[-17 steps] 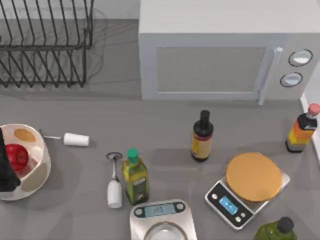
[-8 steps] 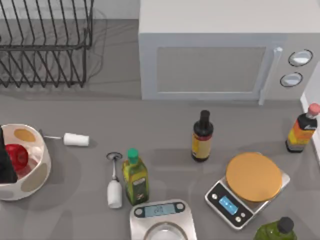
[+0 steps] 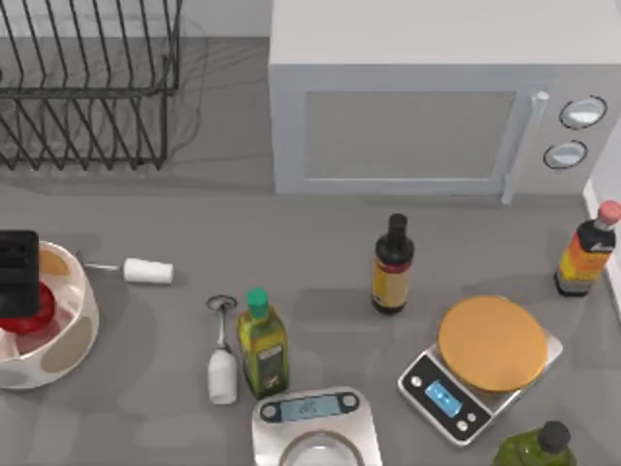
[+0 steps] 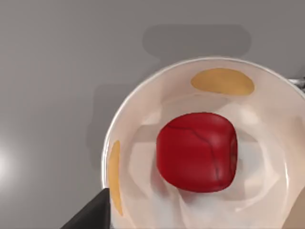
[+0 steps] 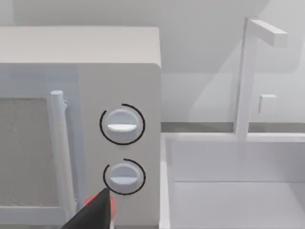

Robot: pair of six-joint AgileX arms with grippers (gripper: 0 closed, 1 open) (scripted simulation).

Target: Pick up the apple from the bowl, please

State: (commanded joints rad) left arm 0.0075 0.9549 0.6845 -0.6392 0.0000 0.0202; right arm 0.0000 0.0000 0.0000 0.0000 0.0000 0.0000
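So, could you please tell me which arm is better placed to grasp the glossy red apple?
Left: its gripper hangs directly over the red apple in the spotted cream bowl; the right wrist view faces the white microwave.

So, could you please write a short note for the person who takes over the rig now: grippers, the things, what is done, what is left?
Left gripper: above the bowl at the table's left edge, over the apple.
Right arm: parked, its wrist camera facing the microwave.
Apple: sits inside the bowl, near its middle.
Done: left gripper is positioned over the apple.
Left: lower, close the fingers on the apple, lift it out.
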